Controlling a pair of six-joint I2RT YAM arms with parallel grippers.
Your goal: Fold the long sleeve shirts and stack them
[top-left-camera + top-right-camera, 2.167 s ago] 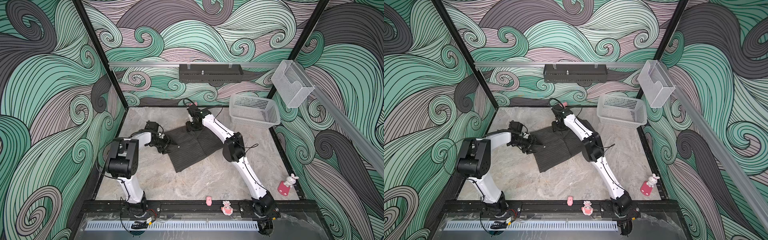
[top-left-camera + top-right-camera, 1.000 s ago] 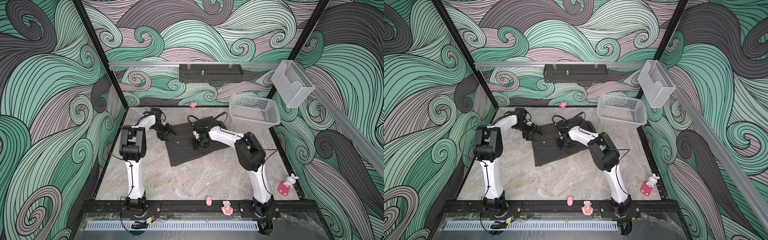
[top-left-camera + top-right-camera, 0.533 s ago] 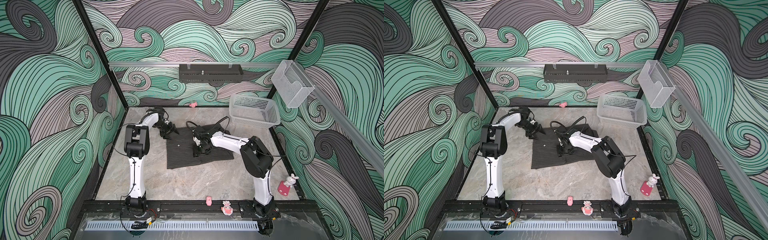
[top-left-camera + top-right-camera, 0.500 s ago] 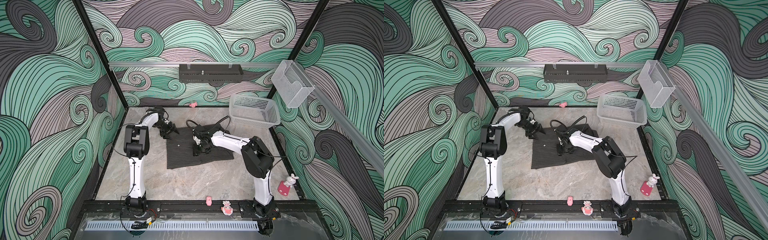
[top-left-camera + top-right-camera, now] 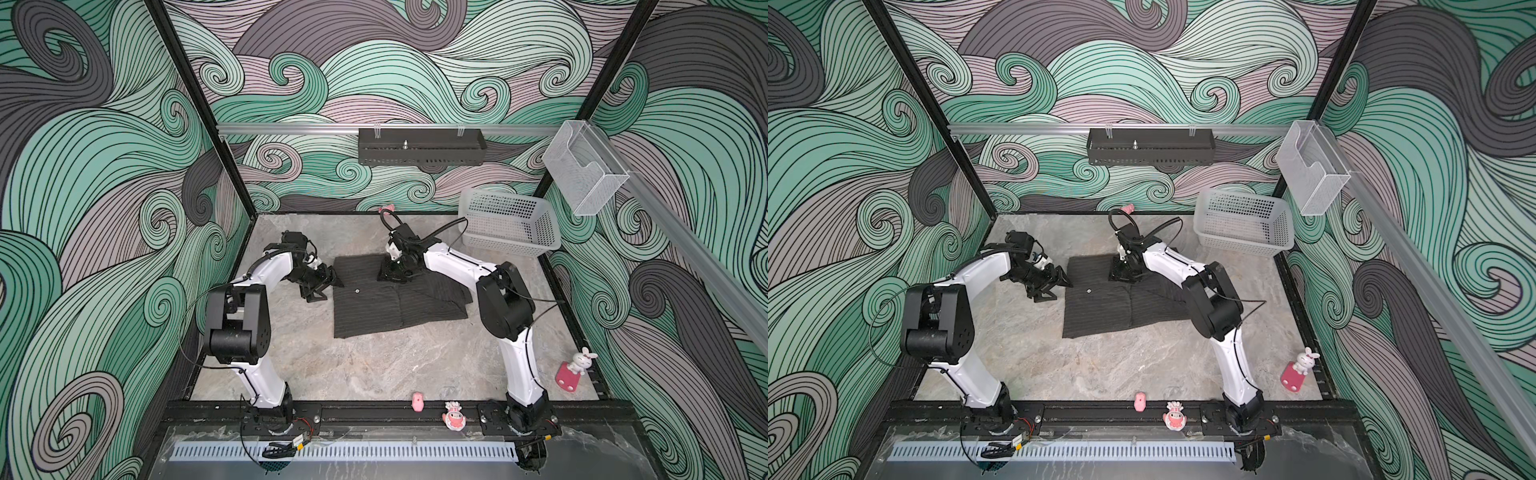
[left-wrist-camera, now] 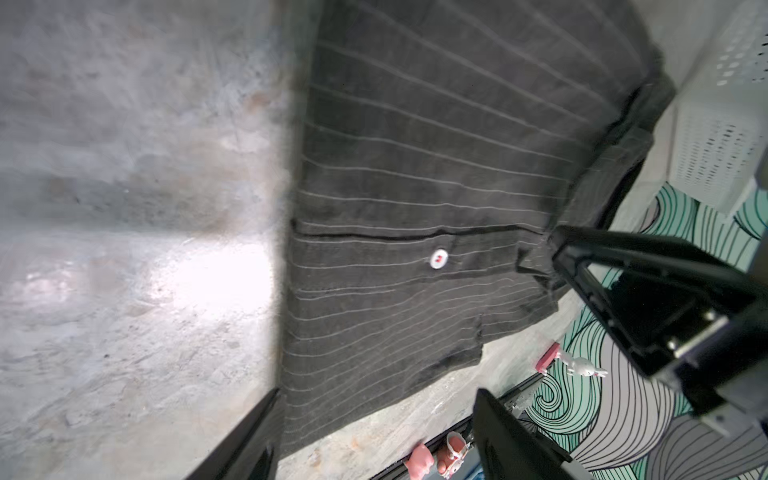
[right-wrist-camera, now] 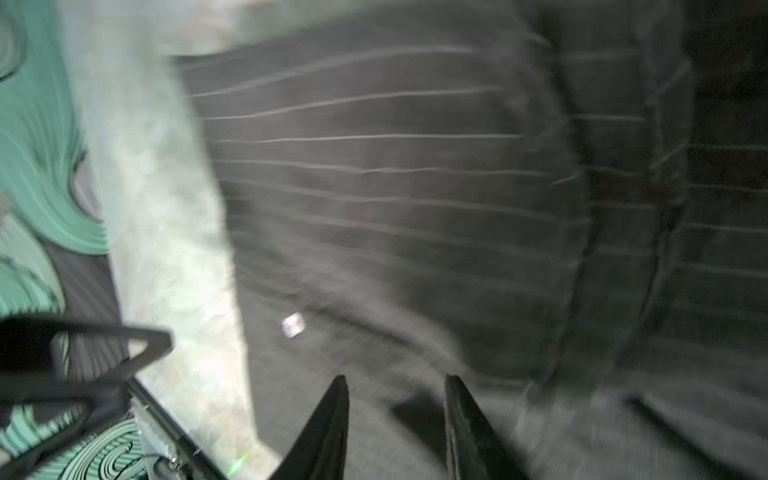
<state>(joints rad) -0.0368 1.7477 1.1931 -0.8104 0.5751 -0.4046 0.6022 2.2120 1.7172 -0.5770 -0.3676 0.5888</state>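
The long sleeve shirt (image 5: 390, 303) (image 5: 1121, 303) is dark charcoal with pale pinstripes. It lies folded flat mid-table, and one white button (image 5: 357, 291) (image 6: 439, 258) shows on top. My left gripper (image 5: 328, 286) (image 5: 1059, 286) (image 6: 374, 399) hangs open at the shirt's left edge, gripping nothing. My right gripper (image 5: 392, 275) (image 5: 1121, 277) (image 7: 395, 380) points down over the shirt's far edge. Its jaws stand apart just above the cloth with nothing between them. The right wrist view is blurred.
A white basket (image 5: 507, 226) (image 5: 1241, 226) stands at the back right. A pink rabbit toy (image 5: 575, 370) sits by the right edge. Two small pink figures (image 5: 417, 402) rest on the front rail. A clear holder (image 5: 582, 174) and a black tray (image 5: 419, 147) hang on the walls.
The right gripper moved from the shirt's middle to its far edge. The left gripper slid nearer along the left edge, its jaws widening, and that arm's elbow swung out to the front left.
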